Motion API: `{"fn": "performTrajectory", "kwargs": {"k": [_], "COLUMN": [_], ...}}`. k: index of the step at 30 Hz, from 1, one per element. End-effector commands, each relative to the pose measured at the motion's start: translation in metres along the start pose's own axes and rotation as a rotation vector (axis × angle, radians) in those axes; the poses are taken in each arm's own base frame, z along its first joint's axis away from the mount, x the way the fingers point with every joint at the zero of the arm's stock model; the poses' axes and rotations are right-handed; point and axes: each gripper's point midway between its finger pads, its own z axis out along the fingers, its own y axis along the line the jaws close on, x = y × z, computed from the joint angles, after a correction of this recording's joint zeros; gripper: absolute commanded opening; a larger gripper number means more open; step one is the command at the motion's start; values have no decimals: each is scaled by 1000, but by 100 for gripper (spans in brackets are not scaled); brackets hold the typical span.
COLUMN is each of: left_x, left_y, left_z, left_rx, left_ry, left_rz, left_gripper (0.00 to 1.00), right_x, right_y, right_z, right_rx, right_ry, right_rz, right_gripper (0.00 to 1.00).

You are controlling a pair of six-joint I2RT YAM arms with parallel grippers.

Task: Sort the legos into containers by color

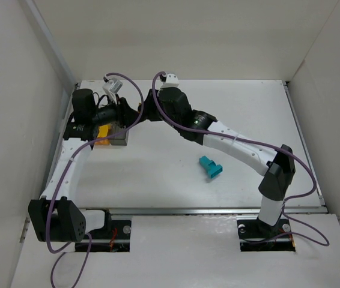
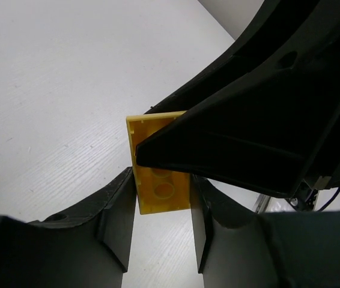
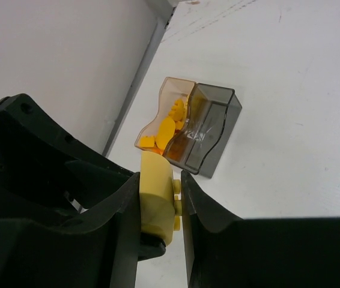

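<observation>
The left hand (image 2: 161, 207) is clamped on a yellow lego (image 2: 163, 189), one finger against each of two opposite edges. The right hand (image 3: 161, 189) meets it and is closed on the yellow lego as well, above the bench (image 1: 236, 114) near the containers. The amber box (image 3: 169, 90) holds orange bits (image 3: 169, 127), and the smoky grey box (image 3: 217, 117) adjoins it. The teal block (image 1: 211, 167) lies well apart on the bench.

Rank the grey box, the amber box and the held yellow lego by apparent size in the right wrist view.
1. grey box
2. amber box
About level with the amber box: yellow lego, which sits far nearer the camera, so its look misleads.
</observation>
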Motion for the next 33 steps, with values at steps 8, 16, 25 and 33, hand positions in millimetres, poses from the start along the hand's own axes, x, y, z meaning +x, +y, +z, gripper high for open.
{"fn": "performTrajectory", "kwargs": {"k": [8,16,25,33], "left_x": [15,28,49,70], "left_y": [54,206,287,295], "left_z": [-9,-67,-81,-78], "left_rx": [-273,-822,-995,-996], "left_ry": [36,164,274,331], "left_rz": [7,38,91,41], "left_gripper": [0,0,8,73], "right_x": [-14,-38,-6,5], "right_y": [5,-76,-122,-168], "right_z": [-4,-21,-30,-50], "right_rx": [2,178,268,324], "right_ry": [-51,-83,30,134], "right_rz": [-19,0,-73,-109], "right_gripper": [94,100,100,100]}}
